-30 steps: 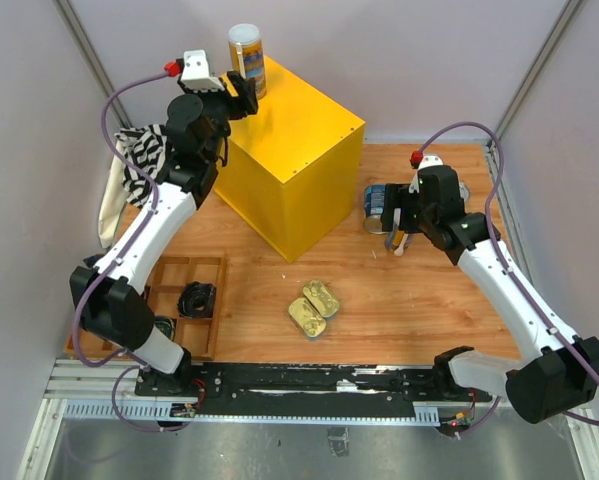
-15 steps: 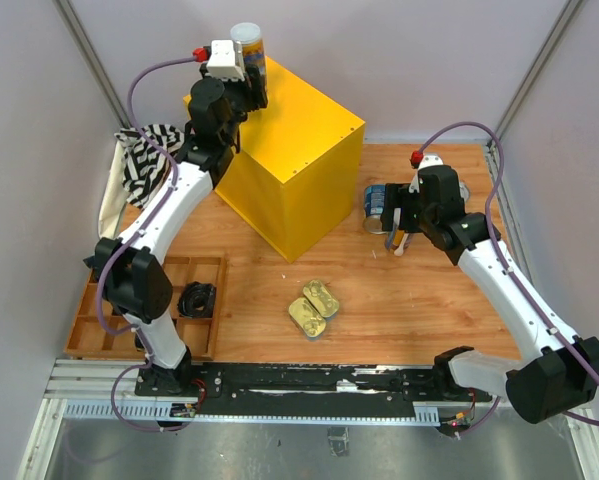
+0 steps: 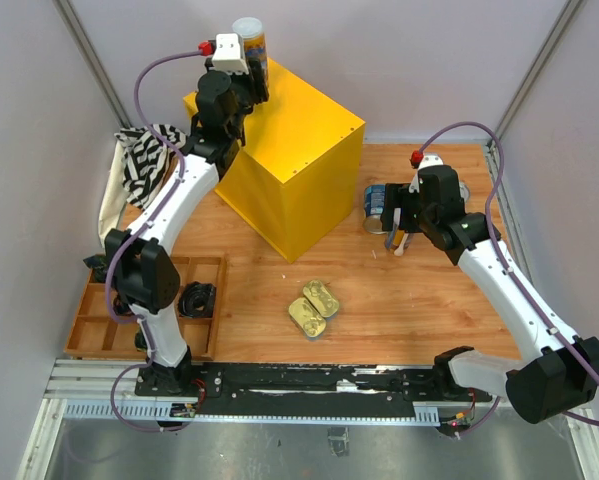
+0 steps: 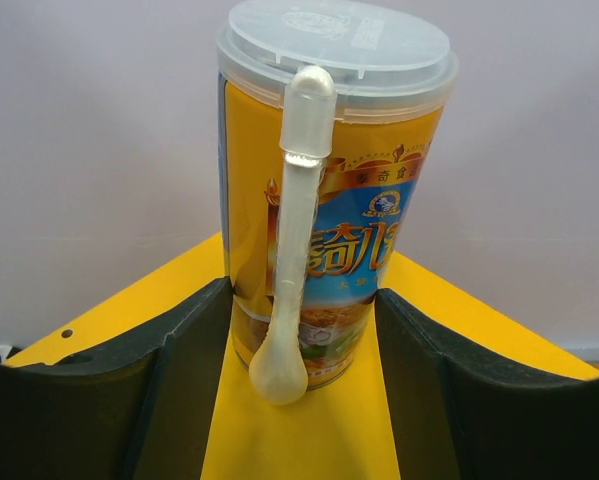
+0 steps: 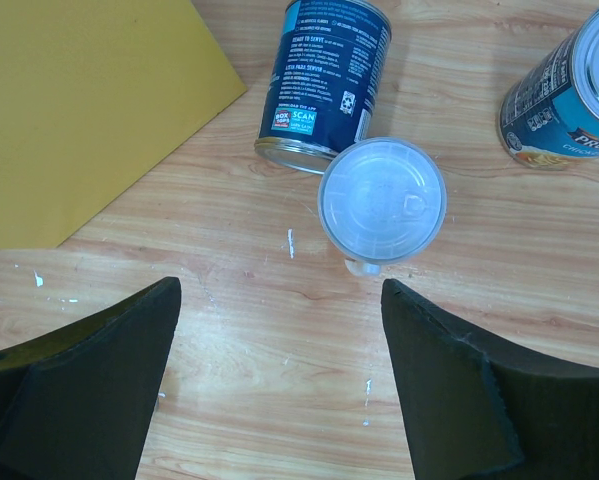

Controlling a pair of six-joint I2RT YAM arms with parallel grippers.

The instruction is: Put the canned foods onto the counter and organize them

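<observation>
Progress check: one can of six is up. A tall white-lidded can (image 4: 379, 180) stands upright at the far corner of the yellow counter (image 3: 299, 140). The left gripper (image 4: 301, 290) has a finger close on each side of it, but I cannot tell whether they press it or merely flank it.

Five cans wait on the wooden table (image 3: 399, 320). The second tall can (image 5: 382, 203) stands upright right under the right gripper (image 5: 279, 290), whose jaws hang wide apart and empty. A blue can (image 5: 324, 80), apparently on its side, lies just beside it, with another blue can (image 5: 569, 100) nearby. Two gold tins (image 3: 314, 305) touch each other mid-table.

Now the writing: the counter can carries Chinese characters on a blue band, with a clear plastic spoon (image 4: 294, 240) down its side. The toppled blue can shows "SCAN"; its neighbour reads "PRO", the rest cut off.
</observation>
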